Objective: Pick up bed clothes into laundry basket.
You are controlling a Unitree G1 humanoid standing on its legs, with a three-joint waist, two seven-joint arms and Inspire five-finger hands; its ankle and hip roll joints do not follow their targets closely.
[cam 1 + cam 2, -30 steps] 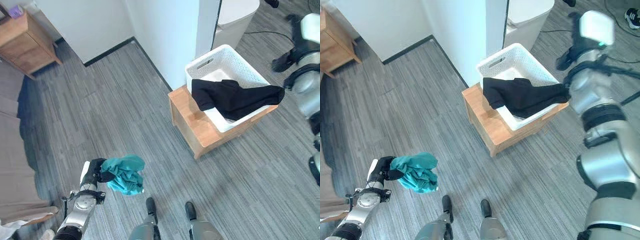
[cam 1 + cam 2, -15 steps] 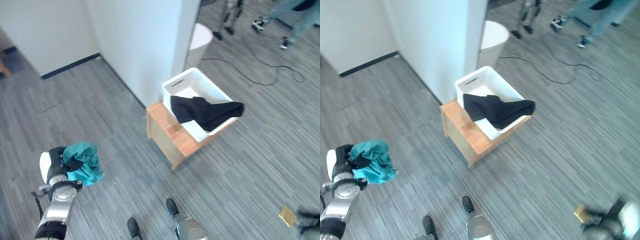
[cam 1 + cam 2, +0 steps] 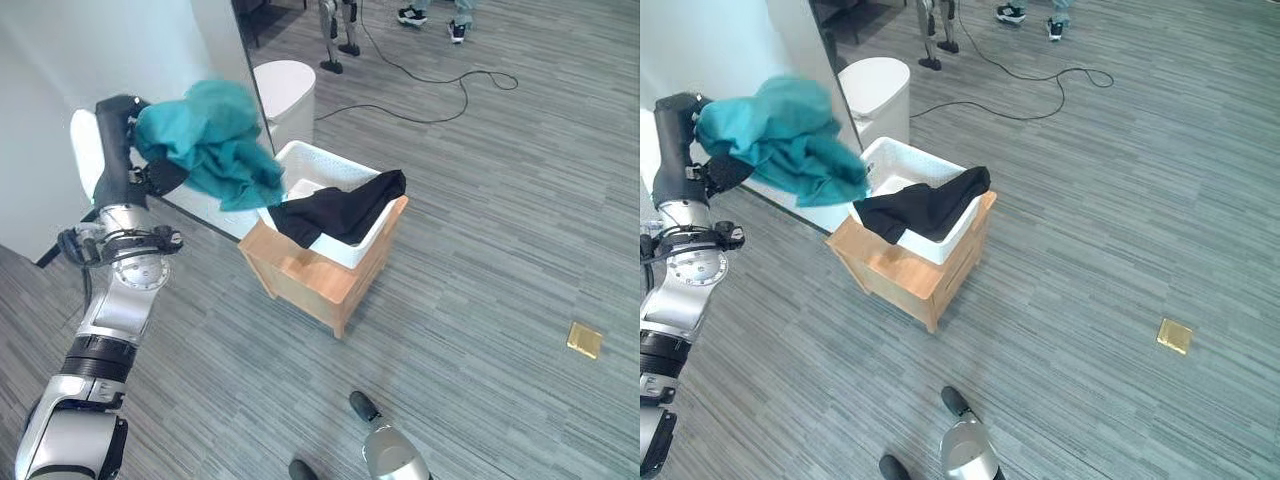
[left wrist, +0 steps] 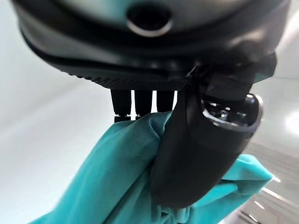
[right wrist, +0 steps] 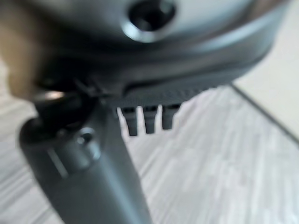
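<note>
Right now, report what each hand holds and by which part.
The left hand holds the teal cloth by a bunched end, thumb clamped over the fabric. The right hand holds nothing.

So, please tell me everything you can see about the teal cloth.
The teal cloth is a soft, crumpled bundle of plain fabric with loose folds. The left hand is shut on it and holds it raised, clear of the floor. It hangs beside the white basket, its lower edge near the basket's rim. It is not inside yet. Whether it touches the rim cannot be told.
</note>
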